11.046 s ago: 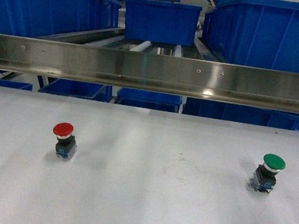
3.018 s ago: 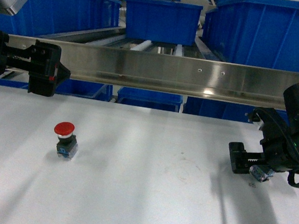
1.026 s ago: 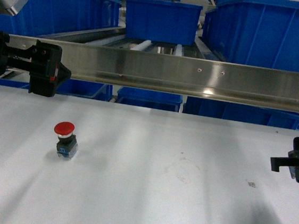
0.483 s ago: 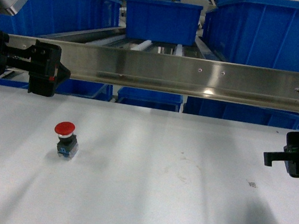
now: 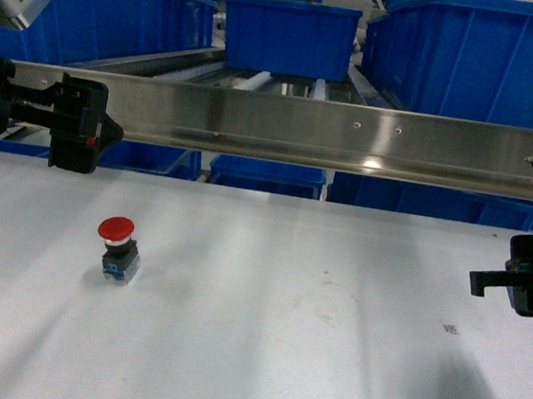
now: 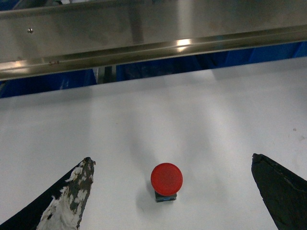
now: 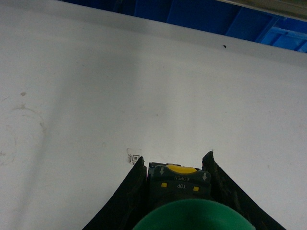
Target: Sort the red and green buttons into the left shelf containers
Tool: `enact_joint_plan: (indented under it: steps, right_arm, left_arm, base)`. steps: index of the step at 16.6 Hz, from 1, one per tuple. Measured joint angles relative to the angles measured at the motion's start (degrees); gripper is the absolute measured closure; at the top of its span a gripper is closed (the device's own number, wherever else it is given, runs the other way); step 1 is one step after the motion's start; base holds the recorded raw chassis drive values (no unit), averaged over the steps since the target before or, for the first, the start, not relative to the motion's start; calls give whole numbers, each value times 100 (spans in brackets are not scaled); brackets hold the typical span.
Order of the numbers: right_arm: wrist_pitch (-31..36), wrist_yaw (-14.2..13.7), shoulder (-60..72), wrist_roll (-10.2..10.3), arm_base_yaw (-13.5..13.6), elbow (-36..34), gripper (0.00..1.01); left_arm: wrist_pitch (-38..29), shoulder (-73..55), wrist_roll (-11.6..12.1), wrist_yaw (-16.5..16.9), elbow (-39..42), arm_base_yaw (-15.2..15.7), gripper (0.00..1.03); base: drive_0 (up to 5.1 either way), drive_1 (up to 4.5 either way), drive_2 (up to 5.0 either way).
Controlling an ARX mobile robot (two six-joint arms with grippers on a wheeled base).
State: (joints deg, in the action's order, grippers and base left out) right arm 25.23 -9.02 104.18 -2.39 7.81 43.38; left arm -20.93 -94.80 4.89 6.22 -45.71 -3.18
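The red button (image 5: 117,241) stands upright on the white table (image 5: 279,353), left of the middle. My left gripper (image 5: 87,133) hovers above and in front of it. In the left wrist view that gripper (image 6: 171,159) is open, its fingers wide apart on either side of the red button (image 6: 166,178) and not touching it. My right gripper (image 5: 501,279) is at the right edge, above the table. In the right wrist view it (image 7: 176,158) is shut on the green button (image 7: 192,218), clamping its dark block base. The green button is hidden in the head view.
The shelf's long steel rail (image 5: 302,132) runs across behind the table, with roller tracks behind it. Blue containers stand on the shelf at the left (image 5: 86,9), middle (image 5: 286,35) and right (image 5: 472,54), with more below. A small sticker (image 7: 134,157) lies on the table.
Since 3 s ago my right gripper has lifted the green button off the table and carried it right. In the last half second it barely moved. The left arm has come into view; the red button is unchanged.
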Motion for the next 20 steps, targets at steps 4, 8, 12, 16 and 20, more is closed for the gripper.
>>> enact_joint_plan:
  steps: [4,8,12,16,20]
  right_arm:
    - [-2,0,0,0,0,0,71]
    - [-2,0,0,0,0,0,71]
    - [-2,0,0,0,0,0,71]
    - [-2,0,0,0,0,0,71]
    - [-2,0,0,0,0,0,71]
  left_arm:
    - [278,-566,-63,-55,-437,-2,5]
    - [1709,-2778,-192,-472,-2673,-83,5]
    - [2498,-3436,-234,-651,-3602,-289,5]
    - [3152,-3440,-686,-903,-3519,-507,5]
    - [3187,-3679,-861,-828,-3552,-564,5]
  base:
    - [0,0,0]
    - [0,0,0]
    - [0,0,0]
    - [0,0,0]
    - [0,0,0]
